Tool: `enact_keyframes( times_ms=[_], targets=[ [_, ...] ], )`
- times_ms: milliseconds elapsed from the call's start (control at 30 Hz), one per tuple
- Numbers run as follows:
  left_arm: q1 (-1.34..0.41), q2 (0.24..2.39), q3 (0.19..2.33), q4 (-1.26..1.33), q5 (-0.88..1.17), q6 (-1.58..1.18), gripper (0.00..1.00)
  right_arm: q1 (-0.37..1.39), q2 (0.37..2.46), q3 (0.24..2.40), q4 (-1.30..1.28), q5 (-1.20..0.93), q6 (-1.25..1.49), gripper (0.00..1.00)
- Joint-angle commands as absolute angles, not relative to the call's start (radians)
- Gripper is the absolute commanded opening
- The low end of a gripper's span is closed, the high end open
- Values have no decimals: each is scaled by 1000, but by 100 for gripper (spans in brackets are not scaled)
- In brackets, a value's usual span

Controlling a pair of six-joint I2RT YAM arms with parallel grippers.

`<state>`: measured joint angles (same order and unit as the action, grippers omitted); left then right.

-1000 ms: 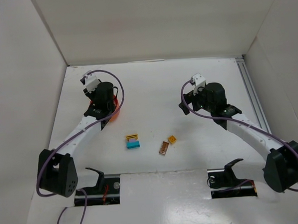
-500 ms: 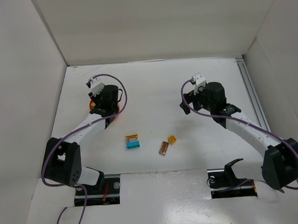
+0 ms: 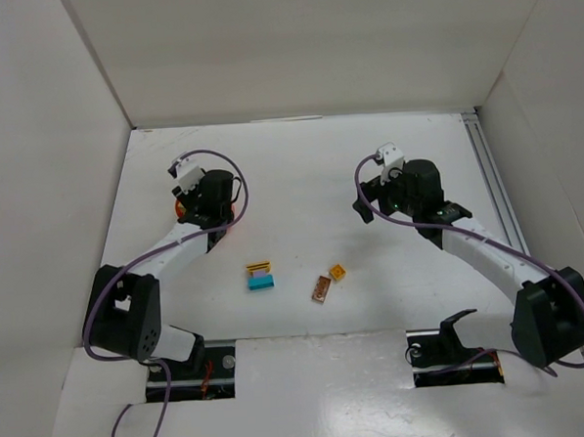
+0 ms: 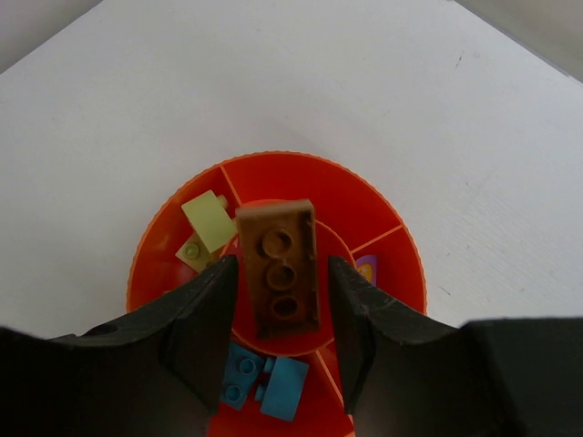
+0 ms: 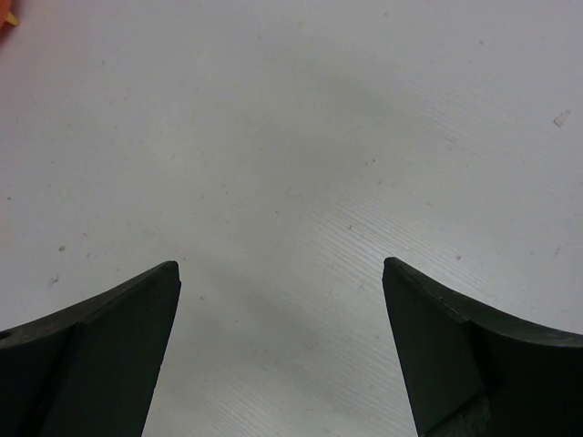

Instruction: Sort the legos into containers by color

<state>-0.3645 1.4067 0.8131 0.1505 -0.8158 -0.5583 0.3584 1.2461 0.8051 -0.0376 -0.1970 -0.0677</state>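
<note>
Brown lego (image 4: 278,269) has just been let go and is dropping between your opening left fingers (image 4: 196,332), over the middle of the orange-red bowl (image 4: 301,177), which stands on the bench (image 5: 291,118) on the left side. From how large the brick looks against the pieces below, I judge that it is still well above the bowl rather than resting in it. Its long axis runs straight out from the wrist, along the fingers, with only a slight tilt; its far end reaches over the bowl's inner ring. The coming landing turns on which wedge lies beneath: the lime green legos (image 4: 208,223) fill the wedge ahead and to the left; the teal legos (image 4: 264,382) lie in the wedge nearest the wrist; a purple and yellow piece (image 4: 366,269) shows in the wedge to the right, half hidden by a finger; the wedge ahead and to the right looks bare, but you have let the brick go over the middle of the bowl. Dropped from here, it will probably land on the central ring or bounce among the other colours. Your right fingers (image 5: 100,337) are spread wide over bare bench, holding nothing. A teal and yellow stack (image 3: 261,276), a brownish brick (image 3: 321,288) and an orange brick (image 3: 338,271) wait between the arms; the last two lie nearer the right arm.
</note>
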Motion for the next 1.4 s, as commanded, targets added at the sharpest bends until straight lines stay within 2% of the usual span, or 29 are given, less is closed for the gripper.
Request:
enact_keyframes(
  times_ms=[0,33,67,300,367,467,733,933,1367],
  targets=[
    [-362,1381,808,140,-824,-574,41,351,1244,838,0,-218,-78,96],
    [-362,1368,808,140,-812,-574,41,351,1235,838,0,-218,-78,96],
    [-362,1368,798,140,-799,-574,45,351,1235,838,0,-218,-78,96],
    [-362,1261,798,117,-718,-574,48,351,1217,828,9,-218,-60,96],
    [-362,1211,798,85,-686,-565,60,351,1206,818,9,-218,-60,96],
    [-350,1169,857,5,-612,-565,99,351,1195,808,9,-227,-60,96],
    [-325,1204,1101,-379,-489,-657,99,351,1100,759,9,-215,-60,96],
    [-174,1180,1101,-377,-272,-647,99,351,1042,739,-2,-202,-60,97],
    [-95,1158,1104,-402,-210,-637,99,351,946,701,-147,-112,-69,99]
  ],
)
